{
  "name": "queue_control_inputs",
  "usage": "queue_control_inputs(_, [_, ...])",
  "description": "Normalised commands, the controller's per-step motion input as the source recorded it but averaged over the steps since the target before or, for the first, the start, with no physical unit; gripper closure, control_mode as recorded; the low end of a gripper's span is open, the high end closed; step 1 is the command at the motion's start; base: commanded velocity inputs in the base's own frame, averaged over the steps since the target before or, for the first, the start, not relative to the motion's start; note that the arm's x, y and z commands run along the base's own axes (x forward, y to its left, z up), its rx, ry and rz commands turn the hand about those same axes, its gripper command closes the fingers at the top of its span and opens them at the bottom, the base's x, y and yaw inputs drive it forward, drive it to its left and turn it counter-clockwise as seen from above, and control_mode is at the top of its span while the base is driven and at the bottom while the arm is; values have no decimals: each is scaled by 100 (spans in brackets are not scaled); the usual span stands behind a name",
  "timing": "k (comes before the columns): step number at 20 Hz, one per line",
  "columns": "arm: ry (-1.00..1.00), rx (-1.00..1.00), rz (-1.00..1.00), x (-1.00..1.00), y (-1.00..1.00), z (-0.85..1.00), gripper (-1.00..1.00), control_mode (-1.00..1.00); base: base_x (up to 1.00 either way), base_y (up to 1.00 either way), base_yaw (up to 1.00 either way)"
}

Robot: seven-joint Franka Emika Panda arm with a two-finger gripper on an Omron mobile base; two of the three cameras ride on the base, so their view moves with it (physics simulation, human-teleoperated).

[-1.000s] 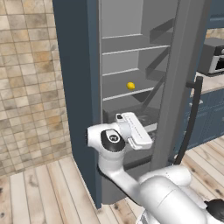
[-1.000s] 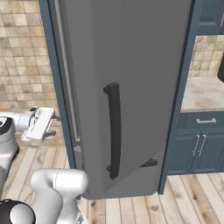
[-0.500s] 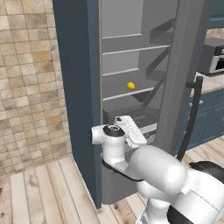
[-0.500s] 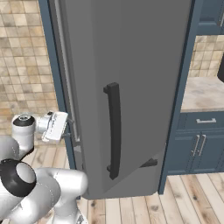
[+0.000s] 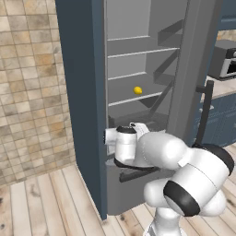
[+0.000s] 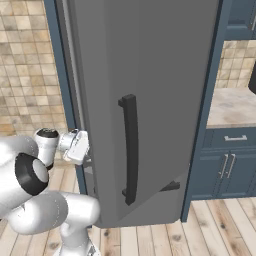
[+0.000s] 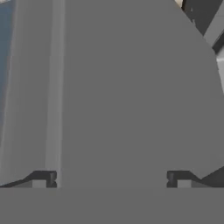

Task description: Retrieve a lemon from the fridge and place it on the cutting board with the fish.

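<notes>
Right now my gripper (image 7: 111, 177) is spread about as wide as it goes w/ nothing between the tips, just flat grey fridge wall close in front of it in the hand view. The lemon (image 5: 138, 90) sits on an inner shelf of the fridge (image 5: 138, 69), higher up than my gripper and further back inside, well apart from it. My hand is down near the fridge's lower section, just above the drawer front (image 5: 133, 182) w/ its dark horizontal bar.

Count: one lemon, one fridge, one open fridge door (image 6: 145, 100) w/ one dark vertical handle (image 6: 130, 147). Several grey shelves inside, lemon on the third visible one down from the top in the left base view. A microwave (image 5: 224, 60) sits on the surface at far right; navy cabinets (image 6: 227, 167) w/ silver handles stand below the surface.

Arm pose: folded tight, elbow bulging out toward the camera, forearm reaching fwd, wrist at the opening between the fridge's left frame and the open door. From the right base view my hand (image 6: 76, 146) pokes in at the door's free edge.
</notes>
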Motion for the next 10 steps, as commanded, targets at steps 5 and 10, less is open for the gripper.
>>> queue_control_inputs(5, [23,0,-5,-43,-89,0,-100,-100,0,0,0])
queue_control_inputs(10, [27,0,-16,-99,-100,0,-100,-100,0,0,0])
